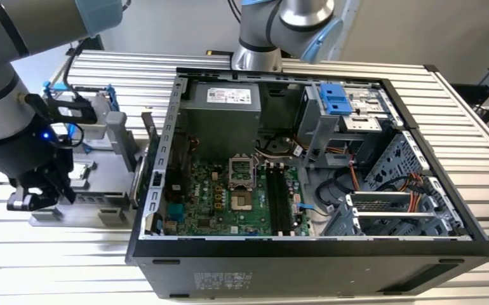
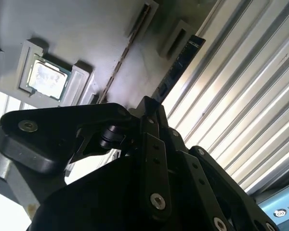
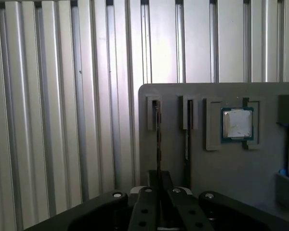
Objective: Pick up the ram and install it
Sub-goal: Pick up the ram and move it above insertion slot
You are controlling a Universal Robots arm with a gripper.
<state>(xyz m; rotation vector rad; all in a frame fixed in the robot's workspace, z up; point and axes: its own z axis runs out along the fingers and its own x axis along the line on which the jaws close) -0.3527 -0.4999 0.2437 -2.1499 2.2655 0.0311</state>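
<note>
The ram [image 3: 158, 137] is a thin dark stick held on edge above the slot nearest the edge of a grey holder plate [image 3: 216, 173]. In the second wrist view the ram [image 2: 179, 62] runs straight into my fingertips. My gripper [image 3: 159, 192] sits over the near end of that stick and looks shut on the ram, which is lifted clear of its slot. In the exterior view the gripper [image 1: 37, 194] is low over the plate, at the view's left of the open computer case [image 1: 312, 254]. Empty dark memory slots [image 1: 279, 200] lie on the motherboard.
A second thin stick [image 3: 187, 137] stands in the neighbouring slot. A square silver processor chip [image 3: 237, 123] rests in a pocket further along the plate. A blue-framed drive [image 1: 79, 111] stands behind the plate. A ribbed metal table [image 3: 62, 120] surrounds everything. Another arm's base [image 1: 261, 44] rises behind the case.
</note>
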